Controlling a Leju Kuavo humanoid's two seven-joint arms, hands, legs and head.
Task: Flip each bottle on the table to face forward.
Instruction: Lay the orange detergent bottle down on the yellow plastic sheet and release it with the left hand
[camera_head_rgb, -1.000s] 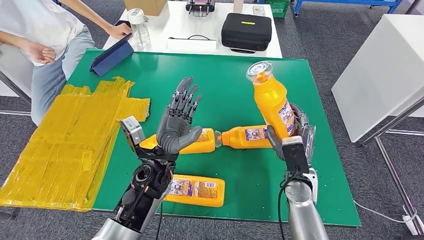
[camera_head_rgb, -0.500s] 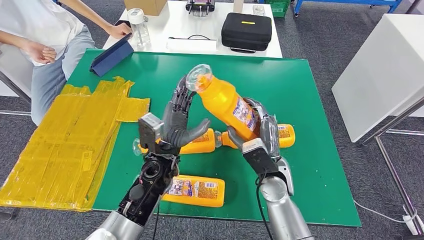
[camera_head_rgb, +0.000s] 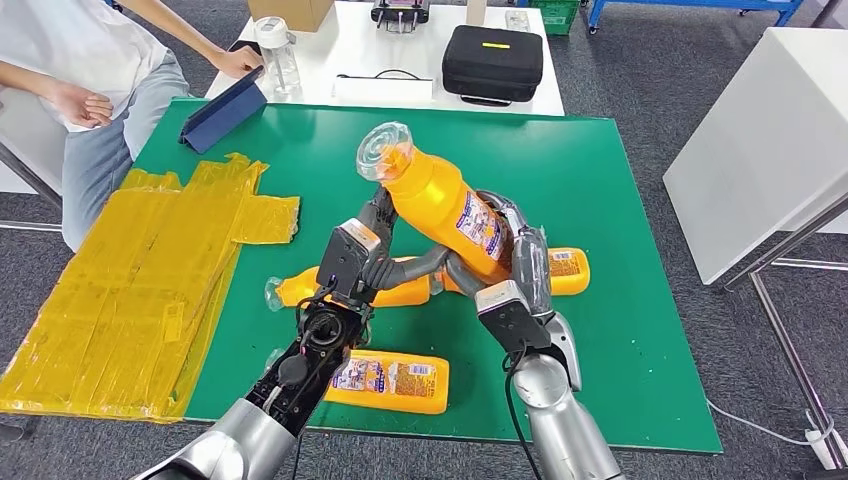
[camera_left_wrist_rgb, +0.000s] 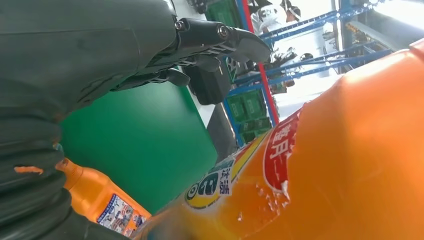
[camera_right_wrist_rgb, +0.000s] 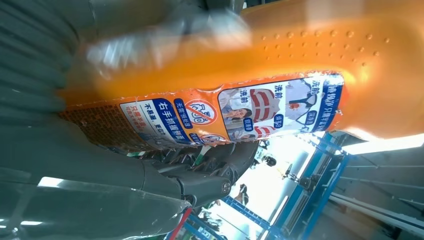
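My right hand (camera_head_rgb: 522, 272) grips an orange bottle (camera_head_rgb: 442, 206) by its lower body, lifted off the green table (camera_head_rgb: 600, 180) and tilted, its clear cap (camera_head_rgb: 384, 151) toward the far left. Its label fills the right wrist view (camera_right_wrist_rgb: 235, 112). My left hand (camera_head_rgb: 368, 262) cups the same bottle from the left, thumb under it and fingers (camera_left_wrist_rgb: 210, 37) stretched out behind with a gap to the orange side (camera_left_wrist_rgb: 340, 165). Three more orange bottles lie flat: one under my hands (camera_head_rgb: 300, 290), one behind my right hand (camera_head_rgb: 565, 270), one near the front edge (camera_head_rgb: 395, 381).
A crumpled yellow plastic sheet (camera_head_rgb: 130, 290) covers the table's left part. A blue folder (camera_head_rgb: 222, 112) leans at the far left corner, where a seated person (camera_head_rgb: 80, 60) rests a hand. Behind stands a white table with a black case (camera_head_rgb: 492, 62) and a clear jug (camera_head_rgb: 278, 55).
My right hand carried the bottle from the right toward the middle and tilted it left. My left hand dropped from raised and spread to cupping the bottle's side.
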